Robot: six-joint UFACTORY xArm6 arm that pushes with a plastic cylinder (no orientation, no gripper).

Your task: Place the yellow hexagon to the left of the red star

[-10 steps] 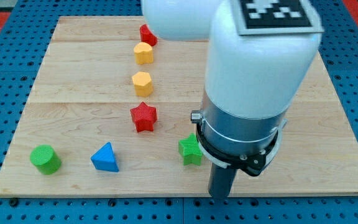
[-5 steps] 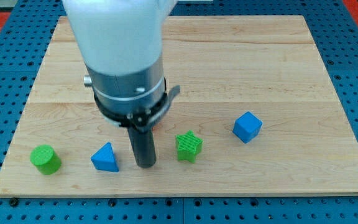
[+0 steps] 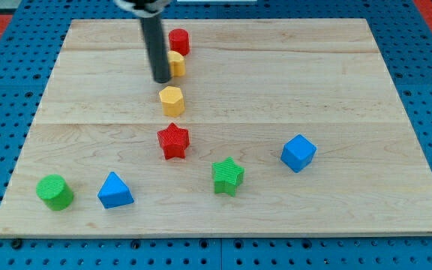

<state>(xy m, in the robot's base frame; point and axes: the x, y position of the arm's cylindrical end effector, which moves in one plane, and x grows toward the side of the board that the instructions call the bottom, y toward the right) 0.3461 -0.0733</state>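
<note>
The yellow hexagon sits on the wooden board, just above the red star toward the view's top. My tip is a little above and to the left of the hexagon, apart from it, and right beside a second yellow block, whose left part the rod hides. The red star lies near the board's middle, below the hexagon.
A red cylinder stands near the board's top edge above the second yellow block. Along the bottom lie a green cylinder, a blue triangular block, a green star and a blue cube.
The arm has swung from the board's bottom right, across the bottom, up to the top left. The blue triangular block has shifted a little to the left. The yellow hexagon and red star have not moved.
</note>
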